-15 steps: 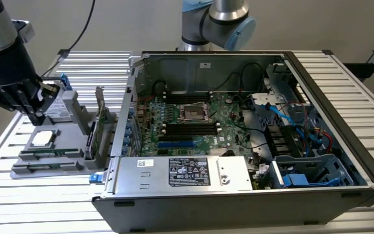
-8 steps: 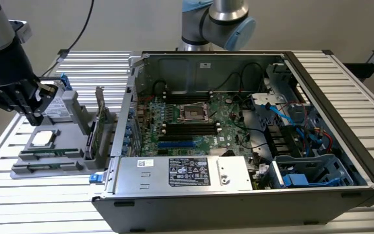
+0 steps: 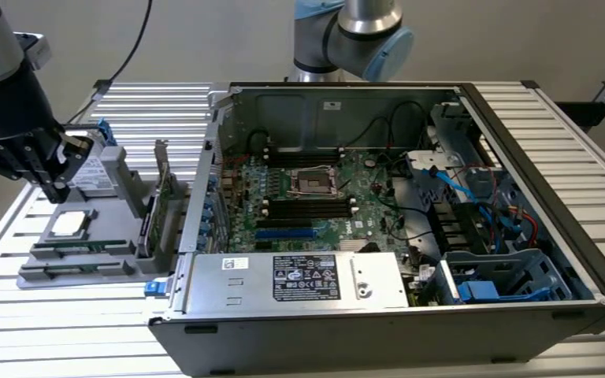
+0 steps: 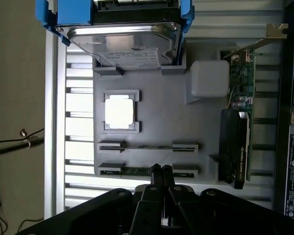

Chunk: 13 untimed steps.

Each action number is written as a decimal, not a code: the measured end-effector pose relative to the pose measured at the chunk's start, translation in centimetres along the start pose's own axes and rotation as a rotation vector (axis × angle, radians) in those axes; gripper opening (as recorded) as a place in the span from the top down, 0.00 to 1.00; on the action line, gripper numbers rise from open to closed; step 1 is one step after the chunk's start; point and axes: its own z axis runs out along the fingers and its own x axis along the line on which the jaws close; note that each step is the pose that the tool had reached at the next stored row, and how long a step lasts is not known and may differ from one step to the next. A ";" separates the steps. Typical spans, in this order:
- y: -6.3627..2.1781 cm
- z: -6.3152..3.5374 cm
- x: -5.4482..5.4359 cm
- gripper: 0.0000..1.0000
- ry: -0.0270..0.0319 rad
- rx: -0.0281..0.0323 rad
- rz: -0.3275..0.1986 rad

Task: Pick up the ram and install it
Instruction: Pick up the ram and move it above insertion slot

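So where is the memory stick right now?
The memory stick lies in the edge slot of the grey tray, on the exterior view's left beside the open computer case, near the square silver chip.

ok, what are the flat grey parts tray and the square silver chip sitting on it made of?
Grey parts tray: looks like matte plastic, possibly printed; the surface is dull and uniform, with blocky moulded ribs. Square silver chip: probably a metal lid; it glares bright and reflective.
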 end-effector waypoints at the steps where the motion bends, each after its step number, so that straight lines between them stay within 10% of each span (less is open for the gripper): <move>1: 0.00 0.01 0.0 0.90 -0.0001 0.0000 0.000; 13: -0.01 0.22 0.1 0.90 0.0081 0.0161 -0.191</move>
